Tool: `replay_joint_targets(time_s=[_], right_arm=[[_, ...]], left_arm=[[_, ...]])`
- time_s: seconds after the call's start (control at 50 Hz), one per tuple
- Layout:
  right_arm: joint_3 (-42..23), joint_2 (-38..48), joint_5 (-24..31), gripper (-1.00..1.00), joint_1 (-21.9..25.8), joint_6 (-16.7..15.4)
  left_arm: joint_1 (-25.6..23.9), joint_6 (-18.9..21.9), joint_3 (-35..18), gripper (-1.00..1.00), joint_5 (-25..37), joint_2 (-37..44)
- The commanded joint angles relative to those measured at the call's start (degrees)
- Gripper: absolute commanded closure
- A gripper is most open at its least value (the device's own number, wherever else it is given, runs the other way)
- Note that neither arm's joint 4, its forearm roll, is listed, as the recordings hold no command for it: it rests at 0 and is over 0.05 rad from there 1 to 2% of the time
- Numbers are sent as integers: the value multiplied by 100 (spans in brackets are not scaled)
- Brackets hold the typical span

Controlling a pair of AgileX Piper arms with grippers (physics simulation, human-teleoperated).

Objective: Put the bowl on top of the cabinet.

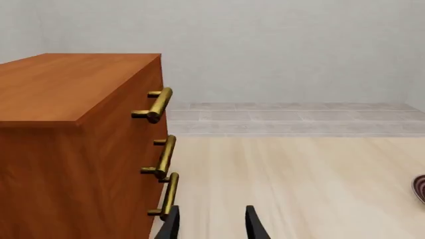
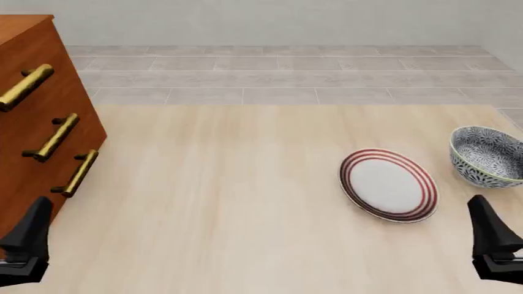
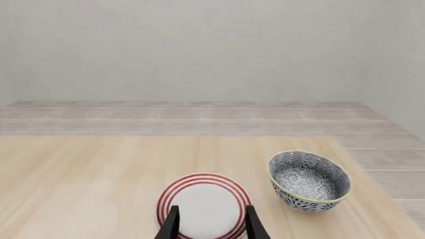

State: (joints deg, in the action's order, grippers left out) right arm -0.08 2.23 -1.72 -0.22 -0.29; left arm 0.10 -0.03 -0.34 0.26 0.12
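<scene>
1. Ceramic, by its look: the bowl is deep and round, with a dense dark blue-and-white flower pattern inside and outside and a pale yellowish rim. I judge it stiff, rather light, glazed and so slippery, and it can break if it drops.
2. The bowl stands upright on the table at about 3 o'clock in the front view, near the right edge. The plate lies just beside it toward 8 o'clock, apart from it.
3. The best place to take hold, in my opinion, is the rim wall: one finger inside, one outside. The round belly gives the fingers little to press on.
4. The right gripper is open and holds nothing; its two black fingers stand apart and the plate shows between them. The bowl is ahead of it.
5. The left gripper is also open and empty, just beside the lowest handle of the cabinet.
6. The cabinet is reddish-brown wood with a smooth, flat top and long brass bar handles. It stands at 9 o'clock in the front view, well apart from the bowl.
7. The table is pale wood with a fine grain. The plate is flat and white with red rings.
</scene>
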Motion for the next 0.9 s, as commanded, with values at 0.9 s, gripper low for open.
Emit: replay_joint_targets(time_s=[0.9], right_arm=[[-1224,759,944,-100,-107,719]], left_arm=[[-10,-3,16,-100,-36,30]])
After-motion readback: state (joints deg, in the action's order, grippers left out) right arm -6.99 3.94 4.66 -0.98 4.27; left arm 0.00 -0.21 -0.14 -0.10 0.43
